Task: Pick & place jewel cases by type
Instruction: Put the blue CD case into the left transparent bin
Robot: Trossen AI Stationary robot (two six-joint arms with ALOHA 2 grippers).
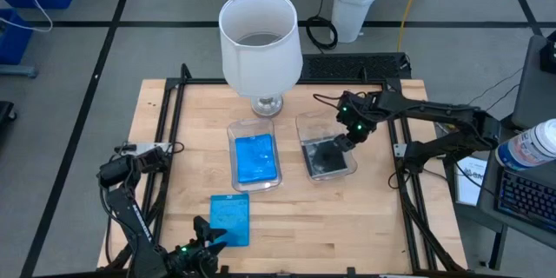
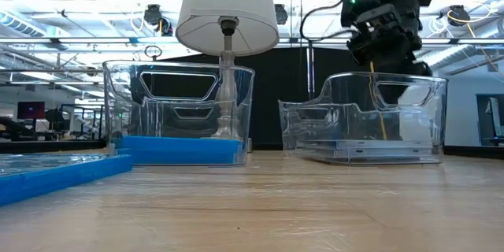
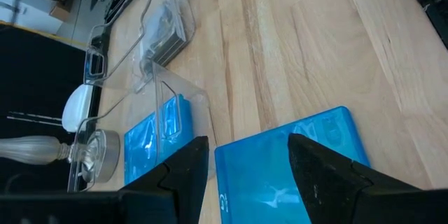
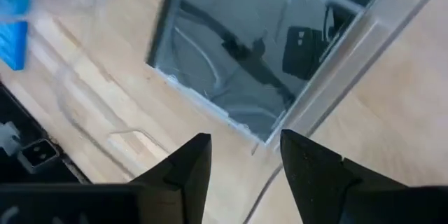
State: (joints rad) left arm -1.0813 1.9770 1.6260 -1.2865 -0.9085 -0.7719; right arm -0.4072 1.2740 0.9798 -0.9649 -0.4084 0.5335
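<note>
**Jewel cases on bench: two trays, one loose case**

- Bench [image 1: 347, 217]: pale wood, black frame rails along both sides.
- Left clear tray [image 1: 254, 153]: near the bench's middle, in front of the lamp base. Holds bright blue jewel cases [image 1: 255, 158] lying flat; the low view shows them as a blue layer along the tray bottom.
- Right clear tray [image 1: 325, 144]: just beside the left tray, apart from it. Holds a smoky dark grey jewel case [image 1: 327, 158] lying flat on its floor.
- Loose blue jewel case [image 1: 230, 219]: flat on the bench at the near edge, just in front of the left tray, well apart from the right one.
- Right end effector [image 1: 347, 140]: hangs over the right tray, above the grey case; fingers spread, nothing between them in its wrist view.
- Left end effector [image 1: 211, 236]: at the near edge, over the corner of the loose blue case; fingers spread, straddling the case's edge in its wrist view, whether touching cannot be told.
- Table lamp [image 1: 260, 43]: white shade, glass base, behind the left tray.
</note>
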